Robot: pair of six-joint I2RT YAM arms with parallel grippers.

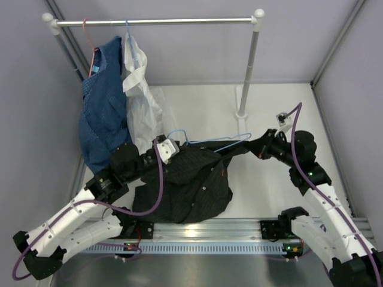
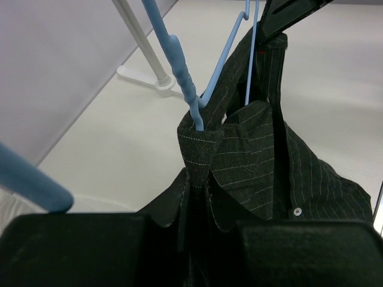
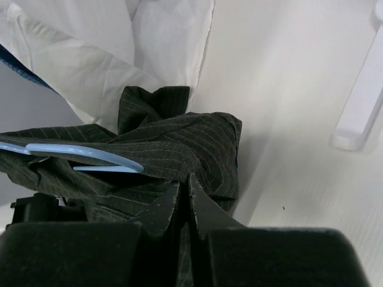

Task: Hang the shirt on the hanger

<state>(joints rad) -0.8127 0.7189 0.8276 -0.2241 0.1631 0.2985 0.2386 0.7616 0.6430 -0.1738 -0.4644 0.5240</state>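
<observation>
Left pincer (image 2: 196, 200) pinches the shirt (image 2: 257, 155) collar. Right pincer (image 3: 184, 191) pinches shirt fabric too. The hanger (image 2: 179, 69) runs into the collar.

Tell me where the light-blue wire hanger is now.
Top view: the hanger sits mid-table, partly tucked inside the black shirt, bare wire showing along the shirt's far edge, just right of the hanging white shirt.

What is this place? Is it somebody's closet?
Probably not: it looks like a robot practice booth. Plain grey walls surround a white table, a clothes rail holds a blue garment and a white shirt, and two robot arms bolted to a metal rail handle a black shirt.
</observation>
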